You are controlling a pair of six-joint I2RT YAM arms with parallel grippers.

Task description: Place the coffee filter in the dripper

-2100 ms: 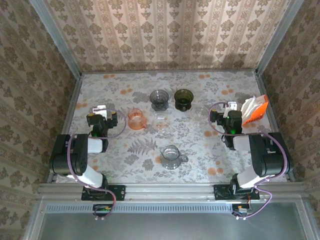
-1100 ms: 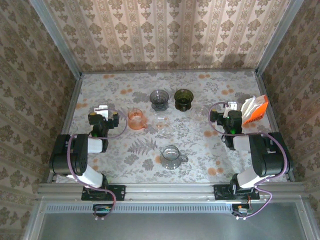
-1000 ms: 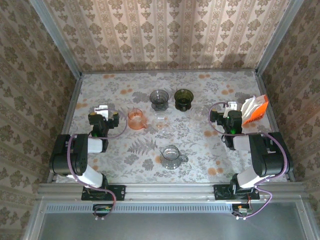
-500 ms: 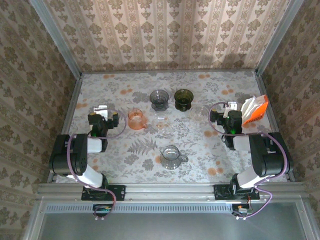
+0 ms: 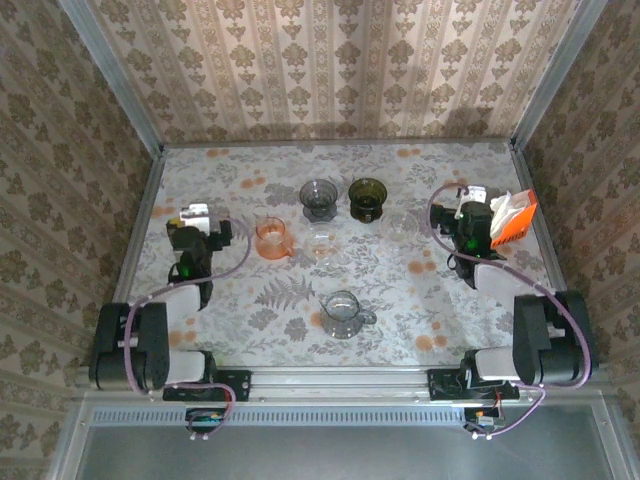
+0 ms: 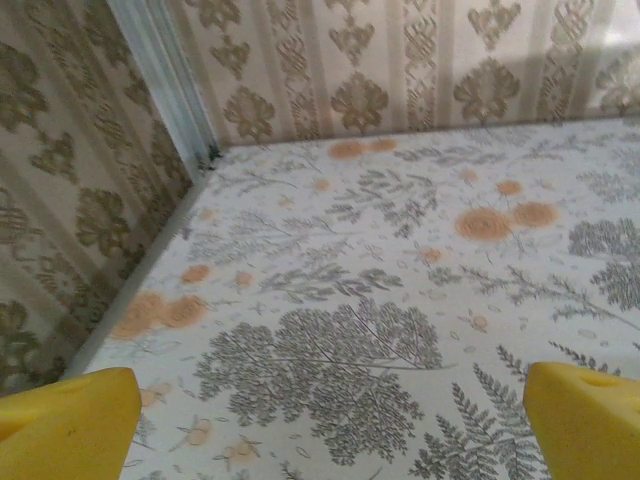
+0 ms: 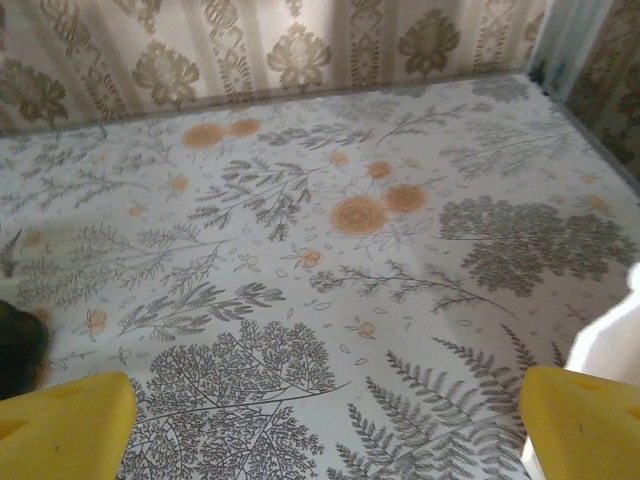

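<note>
The left gripper [image 5: 193, 213] is held spread as wide as it goes, with nothing gripped or touched. In the left wrist view its yellow fingertips [image 6: 65, 425] are cut off at the lower corners, and bare patterned table [image 6: 330, 250] is seen between them. The right gripper [image 5: 468, 195] is spread just as wide and is empty too.

A clear dripper [image 5: 342, 312] is seen nearest, mid-table. Beyond it stand an orange dripper [image 5: 271, 238] and two clear ones, which are hard to make out against the pattern. A grey dripper [image 5: 320, 198] and a dark green dripper [image 5: 367, 197] stand farthest.

The coffee filters [image 5: 500, 207] are kept in an orange pack [image 5: 517, 226] at the table's right edge, just beside the right gripper; contact cannot be judged. In the right wrist view, a dark shape [image 7: 15, 350] is cut off at the left and cannot be identified.
</note>
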